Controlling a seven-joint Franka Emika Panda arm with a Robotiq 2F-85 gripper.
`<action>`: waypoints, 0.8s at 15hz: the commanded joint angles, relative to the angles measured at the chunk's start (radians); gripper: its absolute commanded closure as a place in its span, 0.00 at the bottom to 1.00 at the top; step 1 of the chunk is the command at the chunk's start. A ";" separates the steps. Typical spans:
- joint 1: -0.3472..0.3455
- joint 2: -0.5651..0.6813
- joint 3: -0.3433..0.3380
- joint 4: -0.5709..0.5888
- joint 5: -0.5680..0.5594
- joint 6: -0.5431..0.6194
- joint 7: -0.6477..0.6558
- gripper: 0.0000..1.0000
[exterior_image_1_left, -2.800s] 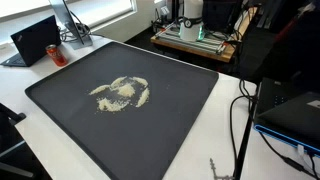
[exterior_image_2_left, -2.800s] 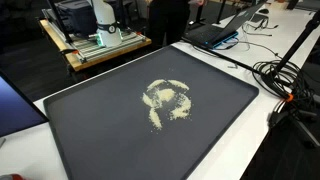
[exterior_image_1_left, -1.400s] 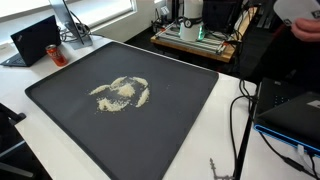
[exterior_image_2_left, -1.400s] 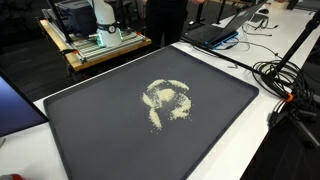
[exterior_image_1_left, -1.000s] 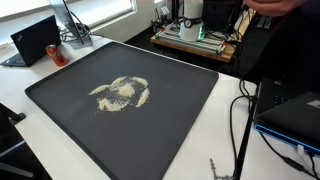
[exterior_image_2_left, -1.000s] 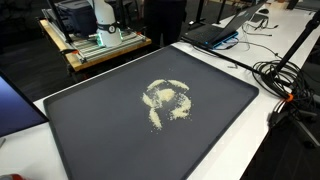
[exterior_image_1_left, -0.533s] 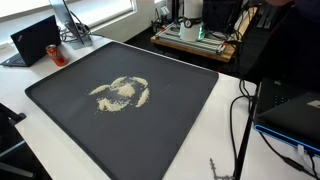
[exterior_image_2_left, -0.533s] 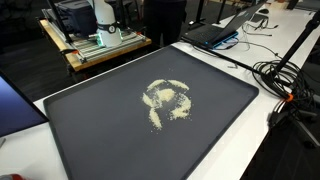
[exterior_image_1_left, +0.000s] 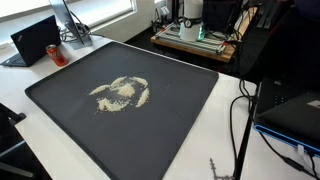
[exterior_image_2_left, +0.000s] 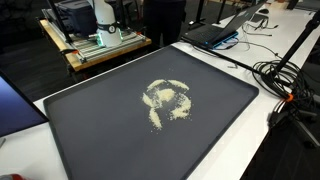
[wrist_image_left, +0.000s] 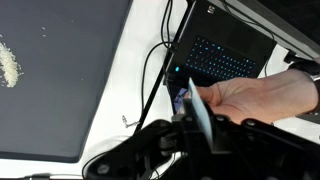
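In the wrist view my gripper (wrist_image_left: 198, 126) fills the bottom edge, its dark fingers (wrist_image_left: 178, 122) closed against a thin grey plate (wrist_image_left: 200, 104) that stands upright between them. A person's hand (wrist_image_left: 256, 97) reaches in from the right and also holds that plate. This happens over the white table beside the black mat (wrist_image_left: 60, 90), in front of an open laptop (wrist_image_left: 225, 55). A pile of pale grains (exterior_image_1_left: 120, 93) lies spread on the mat in both exterior views (exterior_image_2_left: 168, 98). Neither exterior view shows the gripper.
Black cables (wrist_image_left: 152, 80) run along the mat's edge under the gripper and tangle at the table side (exterior_image_2_left: 285, 75). Another laptop (exterior_image_1_left: 35, 40) and a red can (exterior_image_1_left: 57, 56) sit by the mat's far corner. A cart with equipment (exterior_image_2_left: 100, 40) stands behind the table.
A person's arm showed at the top right of an exterior view a second ago and has left it. The grains and mat are unchanged.
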 joint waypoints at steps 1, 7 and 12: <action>0.017 0.015 -0.020 0.021 0.028 -0.016 -0.032 1.00; 0.016 0.015 -0.022 0.020 0.034 -0.009 -0.040 0.99; -0.021 0.007 -0.003 0.014 -0.037 -0.016 0.145 0.99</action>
